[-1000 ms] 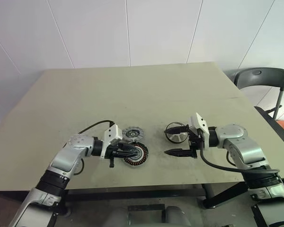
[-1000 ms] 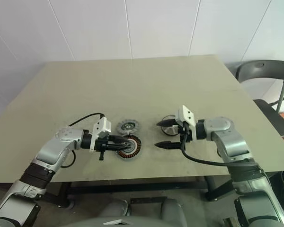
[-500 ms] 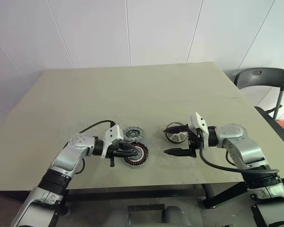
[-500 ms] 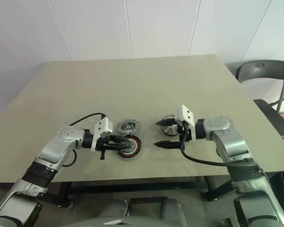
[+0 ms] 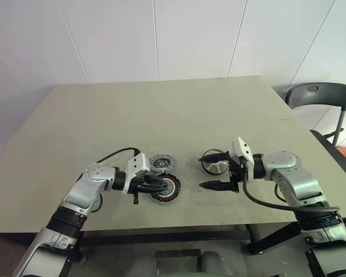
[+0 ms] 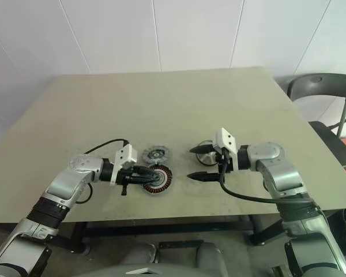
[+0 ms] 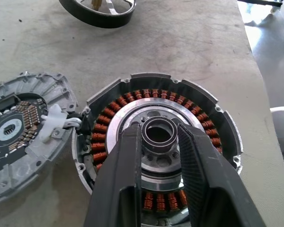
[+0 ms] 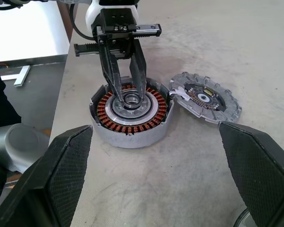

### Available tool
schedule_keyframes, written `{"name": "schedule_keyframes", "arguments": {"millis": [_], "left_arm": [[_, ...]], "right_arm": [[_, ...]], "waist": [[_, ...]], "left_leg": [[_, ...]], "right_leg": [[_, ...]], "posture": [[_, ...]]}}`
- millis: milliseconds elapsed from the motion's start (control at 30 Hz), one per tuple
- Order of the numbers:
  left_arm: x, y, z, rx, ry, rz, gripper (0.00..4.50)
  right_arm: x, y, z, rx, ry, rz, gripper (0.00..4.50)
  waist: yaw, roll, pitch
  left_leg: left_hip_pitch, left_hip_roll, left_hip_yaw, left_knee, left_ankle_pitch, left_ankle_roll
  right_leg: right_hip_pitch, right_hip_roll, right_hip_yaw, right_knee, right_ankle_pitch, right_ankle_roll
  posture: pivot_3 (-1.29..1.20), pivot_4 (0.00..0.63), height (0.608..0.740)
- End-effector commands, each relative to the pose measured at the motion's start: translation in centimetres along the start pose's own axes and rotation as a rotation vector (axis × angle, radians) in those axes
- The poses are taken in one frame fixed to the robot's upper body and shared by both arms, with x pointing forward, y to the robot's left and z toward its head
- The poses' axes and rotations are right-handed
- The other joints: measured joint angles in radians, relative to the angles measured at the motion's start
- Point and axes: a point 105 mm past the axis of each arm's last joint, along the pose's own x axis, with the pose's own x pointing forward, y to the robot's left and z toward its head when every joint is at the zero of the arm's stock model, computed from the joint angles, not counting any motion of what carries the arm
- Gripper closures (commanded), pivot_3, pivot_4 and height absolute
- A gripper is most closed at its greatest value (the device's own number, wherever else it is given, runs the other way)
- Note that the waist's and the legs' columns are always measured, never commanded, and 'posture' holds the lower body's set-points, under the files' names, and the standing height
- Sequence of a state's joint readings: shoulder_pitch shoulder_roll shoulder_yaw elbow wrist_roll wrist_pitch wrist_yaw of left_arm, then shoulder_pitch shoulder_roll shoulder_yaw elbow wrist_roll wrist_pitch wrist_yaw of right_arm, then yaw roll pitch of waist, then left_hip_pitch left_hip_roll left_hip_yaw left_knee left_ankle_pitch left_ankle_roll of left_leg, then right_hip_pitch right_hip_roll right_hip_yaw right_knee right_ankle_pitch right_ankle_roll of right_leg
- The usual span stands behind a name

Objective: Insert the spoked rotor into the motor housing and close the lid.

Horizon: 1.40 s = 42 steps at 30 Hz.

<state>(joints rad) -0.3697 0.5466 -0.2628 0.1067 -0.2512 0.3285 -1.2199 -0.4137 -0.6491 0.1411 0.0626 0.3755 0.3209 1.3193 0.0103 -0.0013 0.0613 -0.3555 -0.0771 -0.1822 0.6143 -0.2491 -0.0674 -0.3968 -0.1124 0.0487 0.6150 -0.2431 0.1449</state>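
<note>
- The left gripper sits over the motor housing, its two fingers flanking the silvery centre hub with a narrow gap; whether they pinch the hub or only bracket it I cannot tell.
- The right gripper hangs with jaws spread wide and nothing between them; the spoked rotor lies at about its 12 o'clock, just beyond the upper finger.
- The lid rests flat at the housing's 11 o'clock in the head views, touching its rim.
- Handling, as I judge it — the rotor is a stiff, light ring, best taken across the rim; the housing looks heavy, with delicate copper windings, so the hub is the safe hold.
- Count — one rotor, one housing, one lid, on one table.
</note>
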Motion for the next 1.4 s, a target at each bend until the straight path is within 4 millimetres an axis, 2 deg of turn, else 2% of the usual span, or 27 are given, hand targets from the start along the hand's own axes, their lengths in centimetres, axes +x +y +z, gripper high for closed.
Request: {"name": "schedule_keyframes", "arguments": {"millis": [33,267,300,533,667,767,967,1133,1167,1400], "left_arm": [[-0.5,0.3,1.5,0.046,-0.013,-0.009,2.39],[-1.0,1.0,3.3,0.114,-0.042,0.039,0.16],[-1.2,1.2,3.7,0.124,-0.054,0.061,0.06],[-3.3,3.4,6.1,0.076,-0.148,0.24,0.06],[-4.5,4.4,5.9,0.034,-0.199,0.315,0.06],[-4.3,3.9,5.5,-0.006,-0.213,0.293,0.66],[-1.6,1.5,3.6,-0.035,-0.142,0.153,2.63],[-0.3,0.8,3.0,-0.039,-0.117,0.107,4.32],[-0.2,0.8,2.9,-0.037,-0.108,0.097,4.48],[0.0,0.7,2.9,-0.043,-0.097,0.078,4.48]], "right_arm": [[0.0,-0.1,1.9,-0.065,-0.036,0.003,0.0],[0.2,-0.2,1.9,-0.064,-0.038,0.005,0.0],[0.2,-0.2,1.9,-0.065,-0.038,0.005,0.0],[0.2,-0.2,1.8,-0.066,-0.036,0.002,0.0],[0.3,-0.3,1.7,-0.066,-0.036,0.001,0.0],[0.3,-0.3,1.7,-0.066,-0.035,0.001,0.0],[0.3,-0.3,1.6,-0.065,-0.034,-0.005,0.0],[0.2,-0.3,1.5,-0.062,-0.032,-0.01,0.0],[0.2,-0.2,1.5,-0.062,-0.032,-0.01,0.0],[0.2,-0.1,1.5,-0.059,-0.032,-0.012,0.0]], "waist": [[0.0,0.0,0.0],[-0.001,0.0,0.0],[-0.001,0.0,0.0],[0.0,0.0,0.0],[-0.003,0.0,0.0],[-0.003,0.0,0.0],[-0.002,0.0,0.0],[0.001,0.0,0.0],[0.0,0.0,0.0],[-0.003,0.0,0.0]], "left_leg": [[0.0,0.0,0.0,0.0,0.0,0.0],[0.0,0.0,0.0,0.0,0.0,0.0],[0.0,0.0,0.0,0.0,0.0,0.0],[0.0,0.0,0.0,0.001,0.0,0.0],[0.001,0.0,0.0,0.001,0.0,0.0],[0.0,0.0,0.0,0.001,0.0,0.0],[0.0,0.0,0.0,0.001,0.0,0.0],[0.0,0.0,0.0,0.002,0.0,0.0],[0.001,0.0,0.0,0.002,0.0,0.0],[0.001,0.0,0.0,0.001,0.0,0.0]], "right_leg": [[0.0,0.0,0.0,0.0,0.0,0.0],[0.0,0.0,0.0,0.0,0.0,0.0],[0.0,0.0,0.0,0.0,0.0,0.0],[0.0,0.0,0.0,0.001,0.0,0.001],[0.0,0.0,0.0,0.001,0.001,0.001],[0.0,0.0,0.0,0.0,0.002,0.002],[0.001,0.0,0.0,0.0,0.003,0.0],[0.001,0.0,0.0,0.0,0.003,0.0],[0.001,0.0,0.0,0.0,0.003,0.001],[0.001,0.0,0.0,0.0,0.003,0.001]], "posture": [[0.0,0.0,0.74],[0.0,0.0,0.74],[0.0,0.0,0.74],[0.0,0.0,0.74],[0.0,0.0,0.74],[0.0,0.0,0.74],[0.0,0.0,0.74],[0.0,0.0,0.74],[0.0,0.0,0.74],[0.0,0.0,0.74]]}}
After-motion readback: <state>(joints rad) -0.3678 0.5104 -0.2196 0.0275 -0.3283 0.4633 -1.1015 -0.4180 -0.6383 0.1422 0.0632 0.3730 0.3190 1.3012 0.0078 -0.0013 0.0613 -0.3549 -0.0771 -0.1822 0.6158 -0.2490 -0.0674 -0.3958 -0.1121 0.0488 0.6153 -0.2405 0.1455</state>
